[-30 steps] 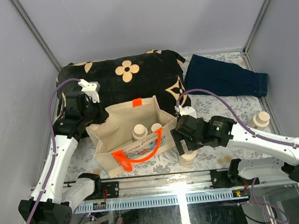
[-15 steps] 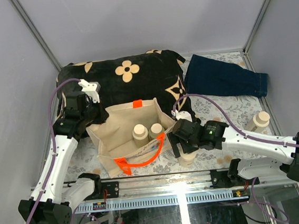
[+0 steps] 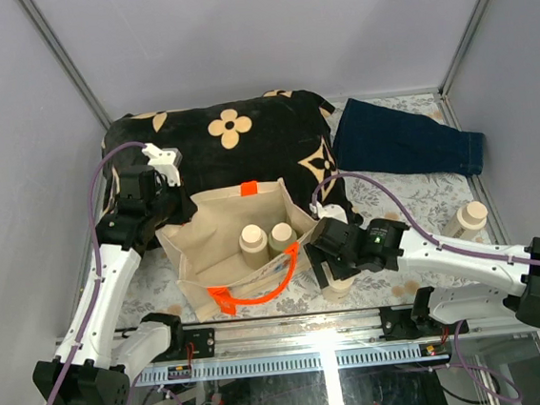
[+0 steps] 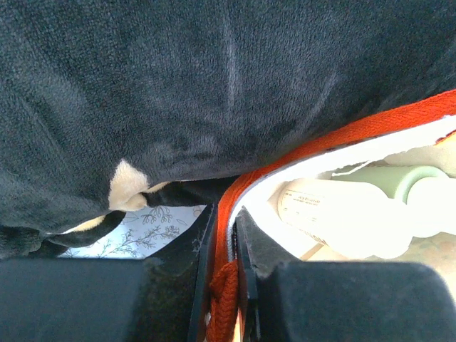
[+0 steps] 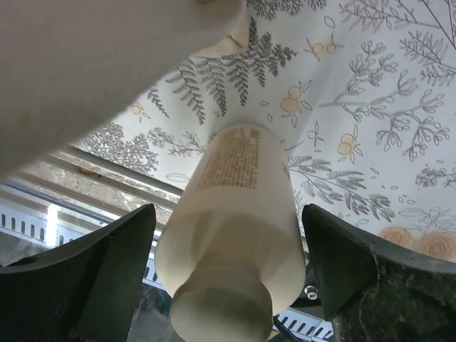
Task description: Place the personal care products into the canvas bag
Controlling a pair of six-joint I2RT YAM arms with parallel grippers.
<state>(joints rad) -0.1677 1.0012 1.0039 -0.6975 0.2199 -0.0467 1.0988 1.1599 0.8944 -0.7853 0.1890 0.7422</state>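
The canvas bag (image 3: 215,212) stands open at the table's centre, its orange handle (image 3: 259,285) hanging over the front wall. Two beige bottles (image 3: 253,240) stand inside it. My left gripper (image 3: 173,204) is shut on the bag's left rim and orange strap (image 4: 226,235); the bottles inside (image 4: 335,214) show past it. My right gripper (image 3: 337,271) is open just right of the bag, its fingers (image 5: 107,271) on either side of an upright beige bottle (image 5: 235,214) with gaps on both sides. Another bottle (image 3: 471,215) stands at the far right.
A black cushion with tan flowers (image 3: 235,134) lies behind the bag, touching it. A folded dark blue cloth (image 3: 403,142) lies at the back right. The metal front rail (image 3: 311,331) runs close below the right gripper's bottle. Grey walls close in both sides.
My right gripper has moved left and down over the bottle beside the bag. The bag's front wall has sagged and its orange handle has shifted. The left arm has held still.
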